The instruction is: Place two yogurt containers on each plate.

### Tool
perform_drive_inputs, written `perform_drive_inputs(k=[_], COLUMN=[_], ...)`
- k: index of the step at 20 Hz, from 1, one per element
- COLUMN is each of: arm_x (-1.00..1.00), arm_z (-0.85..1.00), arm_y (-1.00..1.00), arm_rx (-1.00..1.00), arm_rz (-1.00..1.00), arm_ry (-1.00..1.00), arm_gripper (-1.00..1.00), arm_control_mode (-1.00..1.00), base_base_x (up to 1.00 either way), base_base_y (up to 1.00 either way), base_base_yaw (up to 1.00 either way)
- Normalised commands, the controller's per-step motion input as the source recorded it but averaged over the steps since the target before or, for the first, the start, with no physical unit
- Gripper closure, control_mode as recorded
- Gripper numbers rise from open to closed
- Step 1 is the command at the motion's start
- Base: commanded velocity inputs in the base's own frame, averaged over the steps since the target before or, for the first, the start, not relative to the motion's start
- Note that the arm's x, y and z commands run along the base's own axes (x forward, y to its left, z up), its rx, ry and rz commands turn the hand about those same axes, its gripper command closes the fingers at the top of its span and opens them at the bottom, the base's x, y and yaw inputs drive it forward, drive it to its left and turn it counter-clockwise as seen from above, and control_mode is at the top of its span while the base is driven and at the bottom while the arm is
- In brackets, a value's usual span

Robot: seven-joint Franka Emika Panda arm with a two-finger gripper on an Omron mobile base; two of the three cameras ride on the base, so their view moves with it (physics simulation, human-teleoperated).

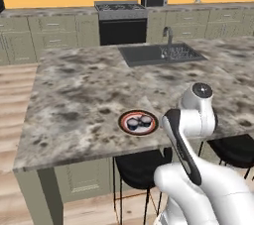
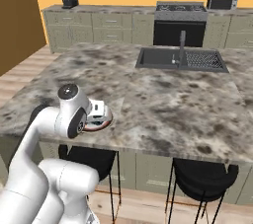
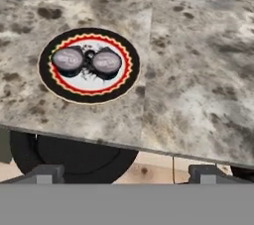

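Setting: a simulated kitchen with a large marbled island counter [image 1: 89,85]; a dark sink [image 1: 158,53] sits toward the far side, at about 1 o'clock from the plate in the left base view.
Plate: the orange-red-rimmed plate [image 3: 89,65], with a black band and white centre, lies near the counter's front edge, above a black stool [image 1: 139,167].
Yogurt containers: two dark-sided cups with pale tops stand side by side on the plate's white centre, the left cup [image 3: 68,61] at 9 o'clock and the right cup [image 3: 106,63] at 3 o'clock, very close or touching.
Gripper: the gripper [image 3: 124,173] hangs off the counter's front edge, the plate at about 11 o'clock from it in the hand view; its two tips stand wide apart with nothing between them, so it is released.
Progress: judging from this, one plate is served.
Risk: a low sweep back across the counter edge could clip the plate or knock the cups off, since both sit close to that edge.
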Motion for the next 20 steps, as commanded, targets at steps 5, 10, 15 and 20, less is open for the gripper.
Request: perform_drive_inputs(k=[5, 10, 15, 20], arm_x=[0.00, 0.00, 0.00, 0.00], arm_z=[0.00, 0.00, 0.00, 0.00], arm_y=[0.00, 0.00, 0.00, 0.00], arm_rx=[0.00, 0.00, 0.00, 0.00], arm_rz=[0.00, 0.00, 0.00, 0.00], arm_ry=[0.00, 0.00, 0.00, 0.00], arm_gripper=[-1.00, -1.00, -1.00, -1.00], arm_control_mode=[1.00, 1.00, 1.00, 1.00], base_base_x=[0.00, 0.05, 0.19, 0.18], base_base_y=[-1.00, -1.00, -1.00, -1.00], base_base_yaw=[-0.42, -0.32, -0.13, 0.14])
